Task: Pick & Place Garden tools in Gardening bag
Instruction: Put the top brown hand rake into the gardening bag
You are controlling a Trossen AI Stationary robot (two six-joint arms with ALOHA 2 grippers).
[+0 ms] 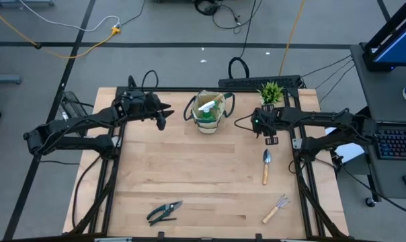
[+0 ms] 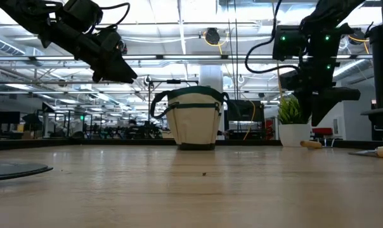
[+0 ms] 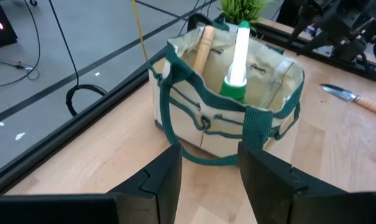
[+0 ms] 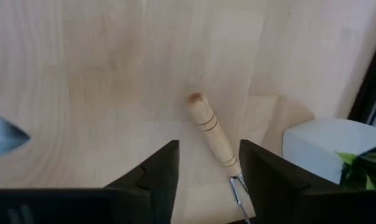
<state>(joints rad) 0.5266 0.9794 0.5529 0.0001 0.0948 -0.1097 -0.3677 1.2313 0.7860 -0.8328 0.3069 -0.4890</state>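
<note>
The beige gardening bag (image 1: 208, 114) stands at the far middle of the table. It holds a green spray bottle (image 3: 238, 59) and a wooden handle (image 3: 203, 45). My left gripper (image 3: 210, 168) hovers open just left of the bag, with nothing between its fingers. My right gripper (image 4: 210, 168) is open and points down to the right of the bag. A wooden tool handle (image 4: 208, 127) lies on the table and shows between its fingers. In the low view those fingers (image 2: 323, 120) hang above the handle (image 2: 312, 144). A trowel (image 1: 265, 165), a hand rake (image 1: 276, 209) and pruning shears (image 1: 164, 212) lie flat on the table.
A small potted plant (image 1: 271, 92) in a white pot (image 4: 325, 149) stands just beyond my right gripper, at the far edge. The trowel's blade tip (image 4: 1, 137) lies close on the gripper's near side. Bare wood lies between the bag and the near tools.
</note>
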